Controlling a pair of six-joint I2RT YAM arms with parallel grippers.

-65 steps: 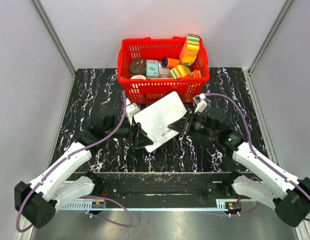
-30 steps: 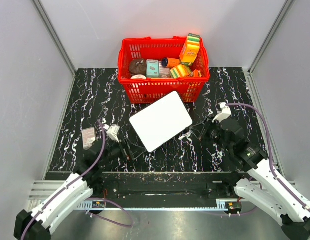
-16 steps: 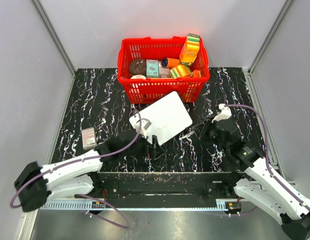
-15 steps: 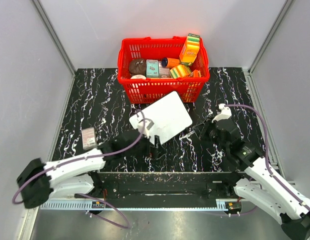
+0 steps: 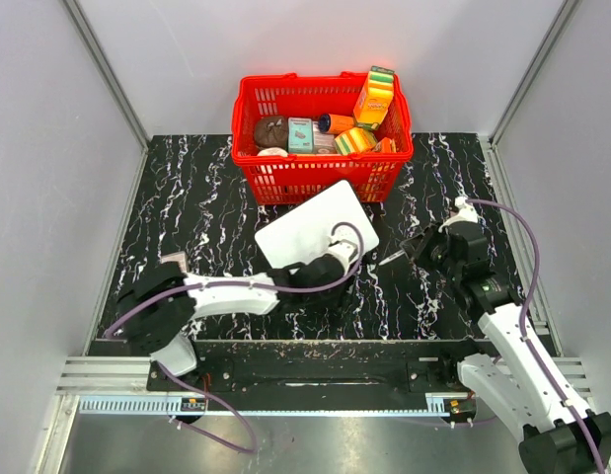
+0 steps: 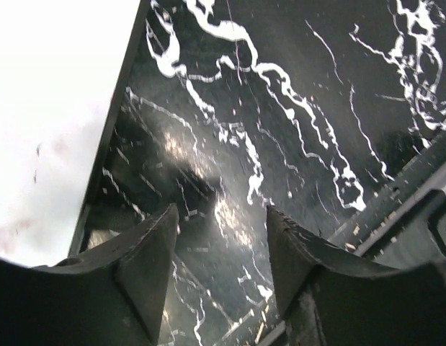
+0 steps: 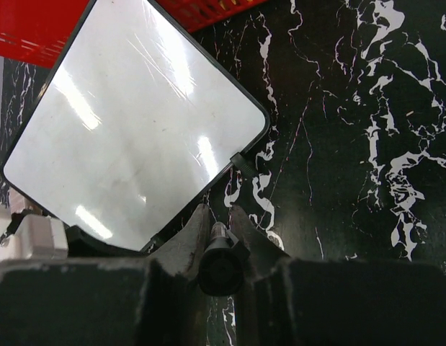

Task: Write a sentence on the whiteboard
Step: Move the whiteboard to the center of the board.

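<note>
The whiteboard (image 5: 310, 229) lies tilted on the black marble table just in front of the red basket. Its face is blank in the right wrist view (image 7: 136, 122), so no sentence is written on it yet. My left gripper (image 5: 330, 275) reaches across to the board's near edge. In the left wrist view the gripper (image 6: 223, 223) is open over bare table, with the whiteboard (image 6: 50, 108) to its left. To the right of the board, my right gripper (image 5: 412, 251) is shut on a black marker (image 5: 392, 259). The marker (image 7: 221, 256) points toward the board's corner.
The red basket (image 5: 322, 138) holds several packets and boxes at the back centre, and its rim shows in the right wrist view (image 7: 35, 29). A small card (image 5: 173, 261) lies at the left, partly under my left arm. Grey walls close in both sides.
My left arm has swung from the left side across to the board's near edge, and its jaws have narrowed. The right arm has drawn back to the right with the marker.
</note>
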